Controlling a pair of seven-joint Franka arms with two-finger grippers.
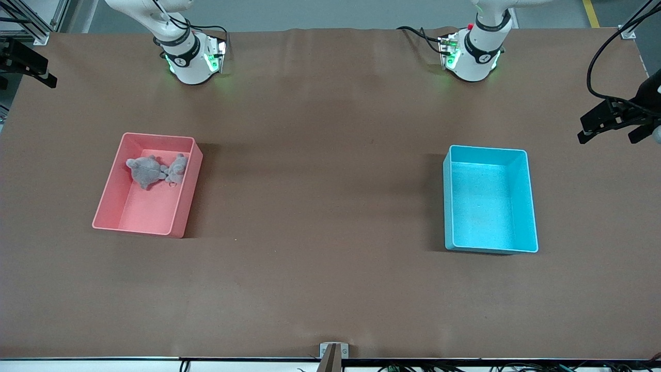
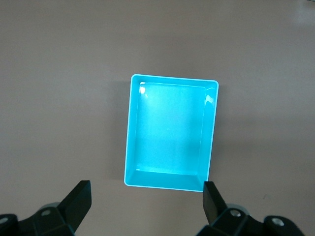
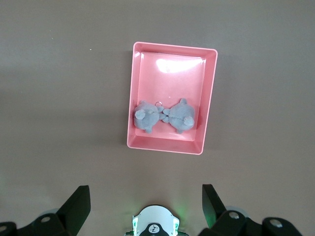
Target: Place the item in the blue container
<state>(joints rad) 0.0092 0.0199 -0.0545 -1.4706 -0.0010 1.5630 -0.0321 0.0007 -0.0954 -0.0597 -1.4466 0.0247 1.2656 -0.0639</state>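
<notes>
Brown worktop point(image 1: 320, 206) w/ two bins well apart. Blue container point(image 1: 532, 206) sits toward the left arm's end, straight walls, thin pale rim, nothing inside; same bin seen from above in left wrist view point(image 2: 129, 142). Pink bin point(image 1: 111, 194) sits toward the right arm's end, turned slightly askew, also seen in right wrist view point(image 3: 209, 103).

Item = grey plush toy point(image 1: 155, 170), looks like two small round-eared soft figures joined or touching, lying inside the pink bin at the end nearer the robot bases; right wrist view shows it point(image 3: 165, 117) pressed close to one short wall, w/ a small ring between the two halves. So the task's thing is in the pink bin, not in the blue one.

Left gripper point(image 2: 145, 196) hangs high over the blue container, fingers point(image 2: 78, 196) spread wide apart, holding nothing. Right gripper point(image 3: 145, 196) hangs high over the pink bin, fingers point(image 3: 78, 199) likewise wide apart & empty. Both grippers show at the side edges of the front view; the arm bases at the top edge, green lights glowing on each.

Writing: no readable labels or brand text; only a small dark logo mark on each base ring, too small to read
</notes>
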